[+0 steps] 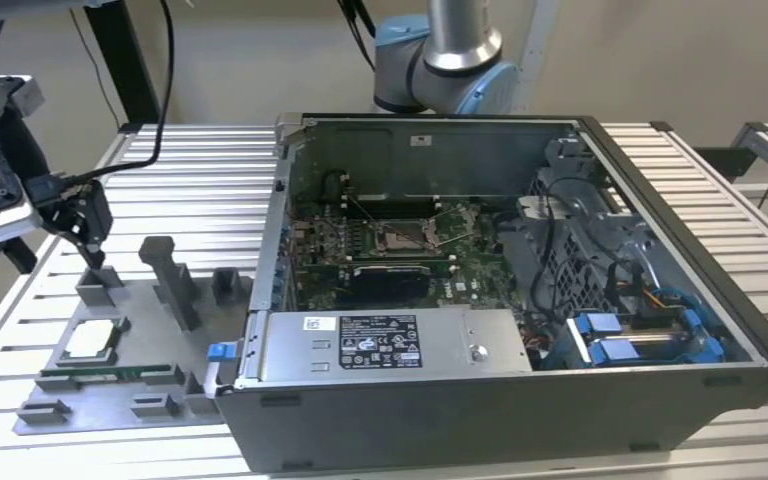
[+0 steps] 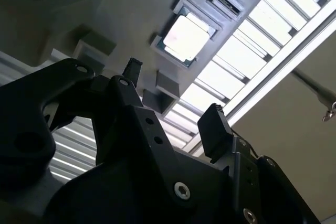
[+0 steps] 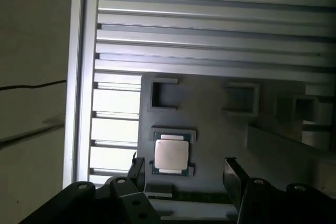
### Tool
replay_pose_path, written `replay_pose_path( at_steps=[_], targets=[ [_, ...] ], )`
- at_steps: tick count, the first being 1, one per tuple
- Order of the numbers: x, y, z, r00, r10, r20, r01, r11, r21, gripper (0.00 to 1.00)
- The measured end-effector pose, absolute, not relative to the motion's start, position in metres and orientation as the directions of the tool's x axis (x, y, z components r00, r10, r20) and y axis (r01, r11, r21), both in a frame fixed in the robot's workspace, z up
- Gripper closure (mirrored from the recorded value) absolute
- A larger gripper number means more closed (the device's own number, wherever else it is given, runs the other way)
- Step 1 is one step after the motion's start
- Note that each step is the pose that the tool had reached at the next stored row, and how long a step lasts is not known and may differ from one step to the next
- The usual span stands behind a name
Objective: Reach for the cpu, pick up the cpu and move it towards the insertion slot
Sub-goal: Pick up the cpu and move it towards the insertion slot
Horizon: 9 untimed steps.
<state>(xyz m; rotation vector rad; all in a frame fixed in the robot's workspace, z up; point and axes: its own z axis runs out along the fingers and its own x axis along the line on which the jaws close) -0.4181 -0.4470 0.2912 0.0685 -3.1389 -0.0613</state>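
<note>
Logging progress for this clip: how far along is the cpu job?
Done: nothing finished yet. The cpu lies in its nest on the grey tray, outside the case. In hand: the reach, with the open, empty claw hovering over the tray near the cpu. Left: the pick-up and the carry to the slot inside the case.

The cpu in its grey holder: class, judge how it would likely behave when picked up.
Thin and flat, the cpu is probably stiff and light. Its smooth metal top may be slippery. Lying flat in the grey holder, it shouldn't roll.
</note>
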Motion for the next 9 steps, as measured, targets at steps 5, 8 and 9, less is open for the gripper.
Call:
replay_pose_path(
  at_steps=[5,8,9],
  targets=[
    [-0.419,-0.447,0.287,-0.999,-0.043,0.000,-0.043,0.998,0.039,0.00],
    [-0.421,-0.447,0.282,-0.999,-0.043,0.000,-0.043,0.998,0.039,0.00],
    [-0.421,-0.447,0.280,-0.999,-0.042,0.000,-0.042,0.998,0.039,0.00]
  ],
)
